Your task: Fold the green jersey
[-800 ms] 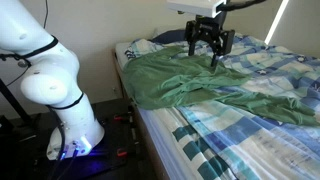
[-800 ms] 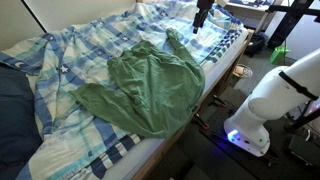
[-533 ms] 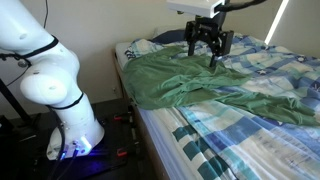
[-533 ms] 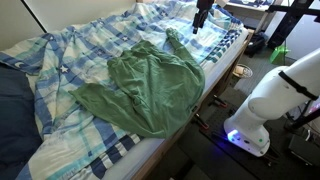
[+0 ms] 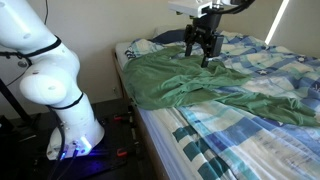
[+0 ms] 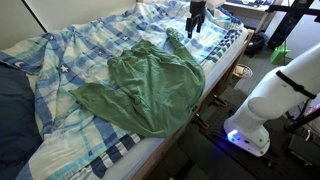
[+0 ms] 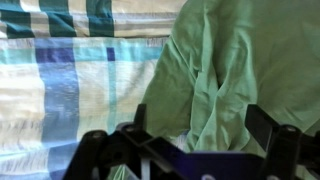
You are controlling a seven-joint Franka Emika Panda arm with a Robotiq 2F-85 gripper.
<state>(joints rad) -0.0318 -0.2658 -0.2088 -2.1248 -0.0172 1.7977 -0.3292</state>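
Folding has, as far as I can judge, barely begun. The green jersey lies spread and rumpled in one loose layer on the checked bedspread, and neither exterior view shows a clean crease or a doubled-over panel, so nearly the whole fold looks left to do. The garment stretches away from beneath the pincer toward the edge of the bed, with one narrow end reaching up to about under the fingers. The pincer hangs well above that end, pointing down, its jaws wide apart with nothing between them. In the wrist view the fingers frame a ridge of green cloth directly below, with bare blue-and-white check off to one side. The fingertips do not brush the fabric; in both exterior views they seem well above it rather than pressed in. My guess is that the next step is to come down and close on this raised end and carry it over the rest of the jersey.
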